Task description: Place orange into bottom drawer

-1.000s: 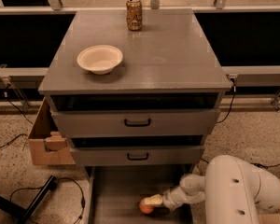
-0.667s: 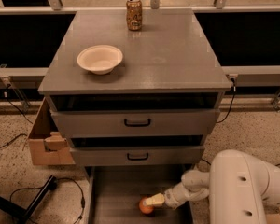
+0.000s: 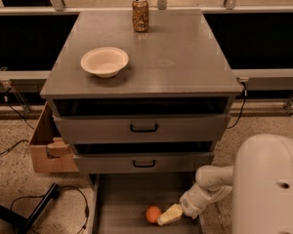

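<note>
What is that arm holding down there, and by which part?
Nothing. The gripper is rising from the bottom drawer, its tip clear of the orange, its jaws open.

warm, dim light falls from above; the cabinet top point(image 3: 185, 48) shows faint glare. the gripper point(image 3: 170, 214) is rising from the shaded bottom drawer point(image 3: 122, 204).

Arm point(image 3: 266, 174) was white, smooth, bulbous, one small dark hole; jointed wrist ended in a cream gripper point(image 3: 167, 216), rising from the drawer point(image 3: 122, 208).
</note>
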